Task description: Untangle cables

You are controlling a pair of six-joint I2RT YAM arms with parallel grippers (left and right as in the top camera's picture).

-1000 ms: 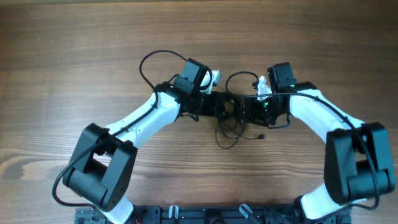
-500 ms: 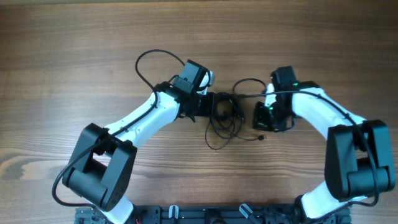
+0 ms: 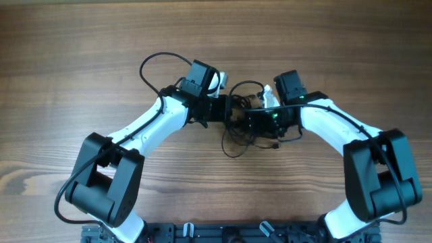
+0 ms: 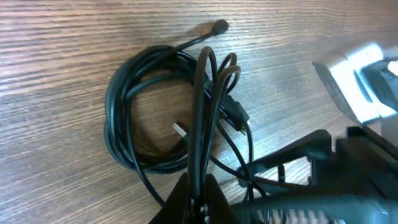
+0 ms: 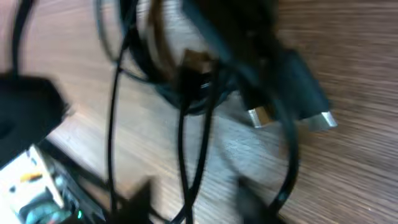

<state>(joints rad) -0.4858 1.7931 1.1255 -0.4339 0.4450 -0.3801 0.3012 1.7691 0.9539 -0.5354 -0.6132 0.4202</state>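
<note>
You have the left end effector (image 4: 196,198) pressed together on several strands of the cables (image 4: 114,118). The strands run straight out from its fingertips into a bunched coil lying on the bench (image 4: 56,37) just ahead of it, and one free lead with a small dark plug (image 4: 219,26) pokes out on the coil's far side from that end effector. Your right end effector (image 3: 252,119) sits near the left end effector, across the same bunch. Its wrist view is blurred, showing two silvery plug ends (image 5: 260,116) among crossed cords, so you cannot tell whether it is spread or pinching anything.
</note>
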